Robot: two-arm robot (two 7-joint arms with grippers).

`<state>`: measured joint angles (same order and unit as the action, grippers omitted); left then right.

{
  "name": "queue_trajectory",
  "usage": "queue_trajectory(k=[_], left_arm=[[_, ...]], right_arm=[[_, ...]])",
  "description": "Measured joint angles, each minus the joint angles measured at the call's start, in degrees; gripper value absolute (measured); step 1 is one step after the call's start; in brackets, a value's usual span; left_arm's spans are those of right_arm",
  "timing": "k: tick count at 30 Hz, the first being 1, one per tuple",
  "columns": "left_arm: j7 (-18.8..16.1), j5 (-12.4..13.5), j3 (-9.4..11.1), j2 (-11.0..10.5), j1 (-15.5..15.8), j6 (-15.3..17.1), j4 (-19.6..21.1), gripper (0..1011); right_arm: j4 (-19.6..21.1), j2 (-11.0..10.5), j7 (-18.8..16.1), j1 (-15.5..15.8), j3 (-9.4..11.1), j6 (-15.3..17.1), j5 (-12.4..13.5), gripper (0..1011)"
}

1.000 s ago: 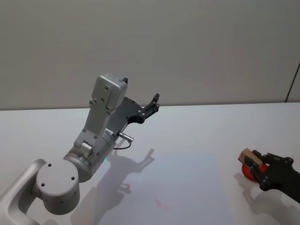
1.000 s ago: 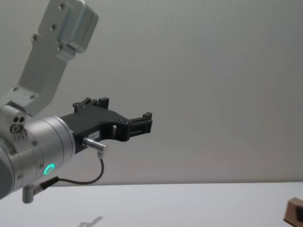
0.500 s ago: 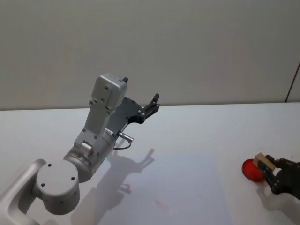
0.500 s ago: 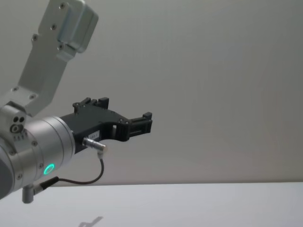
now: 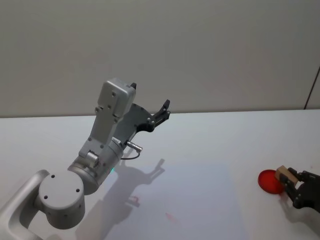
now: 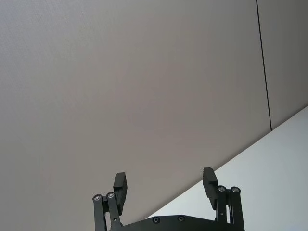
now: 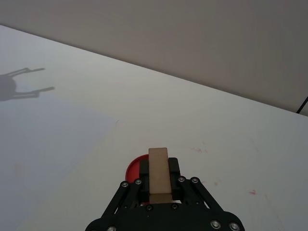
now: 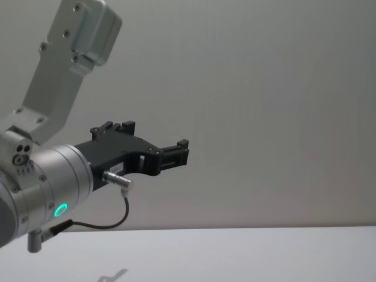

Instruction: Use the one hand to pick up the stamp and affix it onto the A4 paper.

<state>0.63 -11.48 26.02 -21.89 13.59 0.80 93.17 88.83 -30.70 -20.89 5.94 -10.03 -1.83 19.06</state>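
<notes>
My right gripper [image 5: 291, 182], the black hand with notched fingers, sits at the table's near right and is shut on the stamp [image 5: 283, 173], a light wooden block. In the right wrist view the stamp [image 7: 158, 161] stands between the fingers of that gripper [image 7: 158, 169], its end by the near rim of a red round pad [image 7: 133, 169]. The A4 paper [image 5: 200, 200] lies flat at the table's middle, left of the pad [image 5: 269, 181]. My left gripper [image 5: 164, 109] is raised high and open, also seen in the left wrist view [image 6: 164, 180] and the chest view [image 8: 182, 151].
The silver left arm [image 5: 107, 145] rises over the table's left half and casts a shadow on the paper. Small red marks [image 5: 171, 217] show on the sheet. The white table [image 5: 240, 135] runs back to a plain wall.
My right gripper, holding the stamp, has drawn back to the right and toward me, uncovering most of the red pad. The left arm has not moved.
</notes>
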Motion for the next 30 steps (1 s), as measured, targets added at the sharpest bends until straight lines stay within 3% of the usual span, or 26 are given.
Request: queue_trajectory(k=[30], left_arm=[[0.0, 0.0, 0.0, 0.0, 0.0, 0.0, 0.0, 1001]], right_arm=[[-3.7, 2.6, 1.0, -2.0, -1.6, -1.9, -2.4, 219]])
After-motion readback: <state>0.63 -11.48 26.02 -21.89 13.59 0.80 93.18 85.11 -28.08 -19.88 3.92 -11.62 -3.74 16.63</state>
